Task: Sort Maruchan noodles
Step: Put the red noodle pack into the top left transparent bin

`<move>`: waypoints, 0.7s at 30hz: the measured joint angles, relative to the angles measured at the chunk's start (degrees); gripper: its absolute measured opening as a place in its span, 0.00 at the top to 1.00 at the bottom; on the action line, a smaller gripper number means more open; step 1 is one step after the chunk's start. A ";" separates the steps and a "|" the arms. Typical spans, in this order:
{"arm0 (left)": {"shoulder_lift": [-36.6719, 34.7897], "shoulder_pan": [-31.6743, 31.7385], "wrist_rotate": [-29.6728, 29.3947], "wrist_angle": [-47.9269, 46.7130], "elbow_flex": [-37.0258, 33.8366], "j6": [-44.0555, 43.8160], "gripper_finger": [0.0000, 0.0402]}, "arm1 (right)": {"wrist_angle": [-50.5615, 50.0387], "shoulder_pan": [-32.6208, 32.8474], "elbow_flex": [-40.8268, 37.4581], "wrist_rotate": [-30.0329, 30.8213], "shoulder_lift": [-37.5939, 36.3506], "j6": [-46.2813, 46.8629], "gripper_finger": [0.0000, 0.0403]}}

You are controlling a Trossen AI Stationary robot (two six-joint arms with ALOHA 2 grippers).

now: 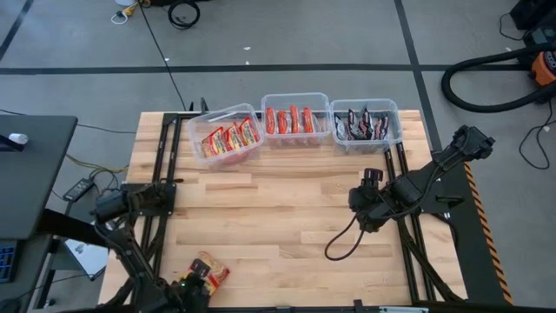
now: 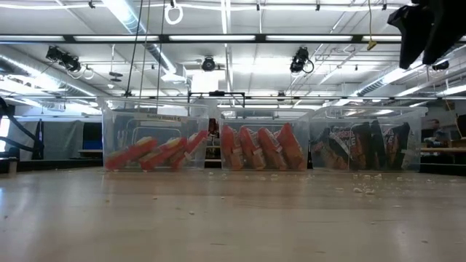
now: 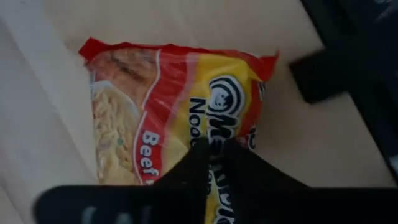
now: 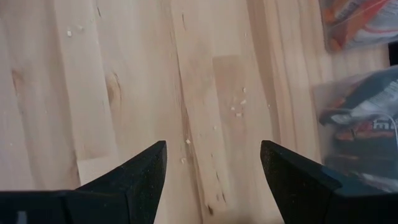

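Butcher-block table, three clear bins along its far edge — orange-yellow packets in the left one, red in the middle, dark in the right. Right gripper hovers over bare wood on the table's right side, fingers spread wide, nothing between them; the dark-packet bin lies just ahead of it. Left gripper at the near-left edge, fingers pinched together on a Maruchan Beef noodle packet — the only one outside the bins.
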 joint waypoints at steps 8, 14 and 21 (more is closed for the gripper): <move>-2.25 7.64 -0.44 -10.00 3.06 -0.79 0.98 | -3.91 0.00 0.00 -1.03 0.00 -0.09 0.34; -10.25 18.36 -6.18 -16.50 4.98 -6.40 0.99 | -2.27 0.00 0.00 -0.23 0.00 0.09 0.34; -25.00 39.21 -8.22 -14.70 5.26 -14.19 1.00 | 2.20 0.00 0.00 0.30 0.00 1.42 0.34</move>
